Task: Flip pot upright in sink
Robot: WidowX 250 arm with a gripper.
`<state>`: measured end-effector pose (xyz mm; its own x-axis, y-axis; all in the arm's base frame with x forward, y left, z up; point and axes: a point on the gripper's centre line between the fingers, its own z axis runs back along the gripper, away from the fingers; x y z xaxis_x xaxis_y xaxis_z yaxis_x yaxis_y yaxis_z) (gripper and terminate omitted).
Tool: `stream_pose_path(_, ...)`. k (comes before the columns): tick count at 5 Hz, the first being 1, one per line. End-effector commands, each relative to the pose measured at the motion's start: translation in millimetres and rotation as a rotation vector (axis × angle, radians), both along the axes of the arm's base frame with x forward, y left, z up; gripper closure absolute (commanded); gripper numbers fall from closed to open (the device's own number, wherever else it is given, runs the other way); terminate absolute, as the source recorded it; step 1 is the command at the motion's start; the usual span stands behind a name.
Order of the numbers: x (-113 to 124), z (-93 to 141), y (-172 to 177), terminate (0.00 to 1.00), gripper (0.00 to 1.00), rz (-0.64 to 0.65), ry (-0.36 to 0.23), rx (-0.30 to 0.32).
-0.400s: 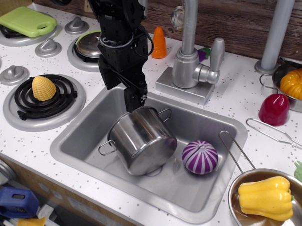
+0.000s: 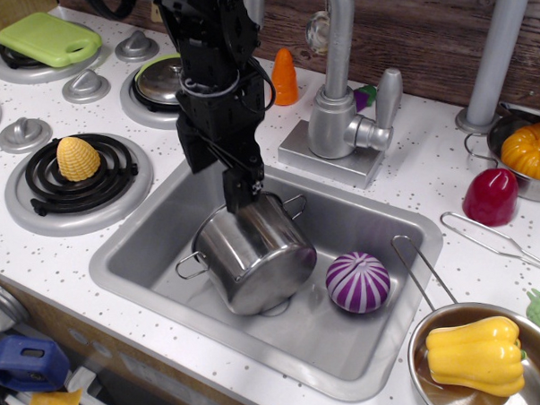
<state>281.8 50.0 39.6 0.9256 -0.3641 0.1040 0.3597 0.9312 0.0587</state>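
The shiny steel pot lies tilted in the sink, its bottom facing the front and its mouth turned toward the back wall. One wire loop handle shows at its left and one at its upper right. My black gripper reaches down from the back left onto the pot's upper rim. A finger overlaps the outside of the rim; the other is hidden behind it. The jaws appear closed on the rim.
A purple striped ball lies in the sink just right of the pot. The faucet stands behind the sink. A long-handled pan with a yellow pepper sits at the front right. A burner with a yellow corn is on the left.
The gripper has come down onto the pot's rim, and the pot lies tilted as before. The ball has not moved.
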Motion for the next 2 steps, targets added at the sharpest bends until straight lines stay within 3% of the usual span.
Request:
stream_pose_path(1, 8.0, 13.3, 4.1, 0.00, 0.00, 0.017, -0.023, -0.085)
stream_pose_path(2, 11.0, 9.1, 3.6, 0.00, 0.00, 0.031, -0.044, -0.153)
